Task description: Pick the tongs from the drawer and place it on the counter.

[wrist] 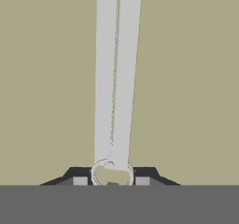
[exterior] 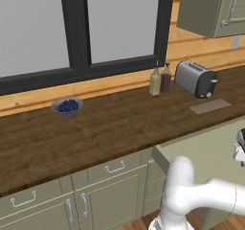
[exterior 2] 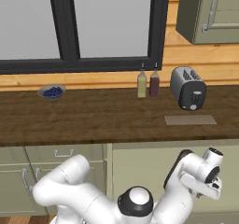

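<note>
So the tongs (wrist: 116, 73) lay flat on the pale floor of the drawer (wrist: 46, 78) with the end effector (wrist: 111, 177) pinched shut on their looped hinge end, a light, stiff, probably slippery bit of metal that'd likely swing from there.

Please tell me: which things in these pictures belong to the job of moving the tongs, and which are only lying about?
For the job:
- slender silvery-white metal tongs, gripper shut on them
- pale green drawer
- dark brown wooden counter

Lying about:
- silver toaster
- two glass bottles
- bowl of blueberries
- flat tan mat
</note>
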Controlling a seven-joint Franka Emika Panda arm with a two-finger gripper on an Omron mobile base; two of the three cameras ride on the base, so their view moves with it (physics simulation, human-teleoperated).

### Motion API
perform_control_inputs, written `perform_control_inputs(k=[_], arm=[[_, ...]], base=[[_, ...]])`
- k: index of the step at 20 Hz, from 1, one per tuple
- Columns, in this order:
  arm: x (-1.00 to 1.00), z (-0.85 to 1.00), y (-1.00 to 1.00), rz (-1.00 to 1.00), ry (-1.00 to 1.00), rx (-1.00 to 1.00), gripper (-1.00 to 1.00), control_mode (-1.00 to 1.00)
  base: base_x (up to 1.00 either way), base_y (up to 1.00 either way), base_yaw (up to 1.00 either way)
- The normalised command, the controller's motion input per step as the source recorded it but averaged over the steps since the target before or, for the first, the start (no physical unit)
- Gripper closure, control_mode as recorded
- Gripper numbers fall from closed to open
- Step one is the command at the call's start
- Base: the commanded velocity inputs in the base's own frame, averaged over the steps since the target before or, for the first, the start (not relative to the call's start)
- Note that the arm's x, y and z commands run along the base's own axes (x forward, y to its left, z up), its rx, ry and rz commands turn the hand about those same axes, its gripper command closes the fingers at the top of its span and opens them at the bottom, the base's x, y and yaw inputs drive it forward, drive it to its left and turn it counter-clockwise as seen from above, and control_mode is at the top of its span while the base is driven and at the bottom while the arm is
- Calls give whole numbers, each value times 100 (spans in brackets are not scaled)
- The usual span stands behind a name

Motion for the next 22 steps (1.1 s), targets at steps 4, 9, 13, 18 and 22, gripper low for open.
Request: perform_control_inputs(k=[4, 9, 13, 18, 22], arm=[[41, 100, 48, -1, -30, 0, 100, -100], [4, 100, 35, -1, -23, -4, 100, -100], [-44, 100, 61, -2, -4, -13, 100, -100], [79, 100, 95, 2, -18, -13, 100, -100], [100, 80, 75, 0, -4, -6, 100, -100]], base=[[0, 0, 0], [0, 0, 0], [0, 0, 0], [0, 0, 0], [0, 0, 0]])
